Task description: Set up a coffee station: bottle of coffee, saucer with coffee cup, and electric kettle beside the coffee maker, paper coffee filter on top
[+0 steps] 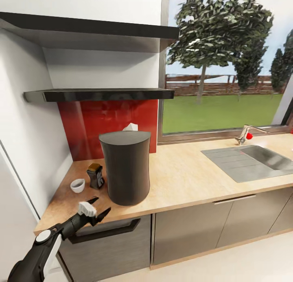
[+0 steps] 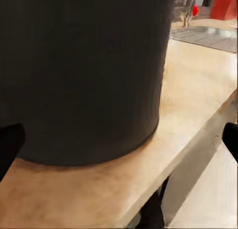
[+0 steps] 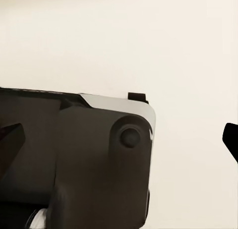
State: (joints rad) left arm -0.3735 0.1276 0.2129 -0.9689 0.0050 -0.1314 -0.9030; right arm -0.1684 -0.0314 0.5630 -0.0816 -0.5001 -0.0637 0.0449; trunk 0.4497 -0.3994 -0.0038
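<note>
Coffee maker (image 1: 125,168): upright on the worktop (image 1: 191,180) — bulky, probably heavy; leave it.
Bottle of coffee (image 1: 95,175): beside it — small, rigid; grip the waist.
Coffee cup (image 1: 77,186): fragile.
Left hand (image 1: 100,209): open, empty.
Right hand (image 3: 119,140): fingers spread.

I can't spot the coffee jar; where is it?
In the head view the bottle of coffee stands on the countertop, between the coffee maker and the coffee cup.

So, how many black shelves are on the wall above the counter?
2: the lower shelf just above the red backsplash, and the upper shelf higher, near the ceiling.
</note>
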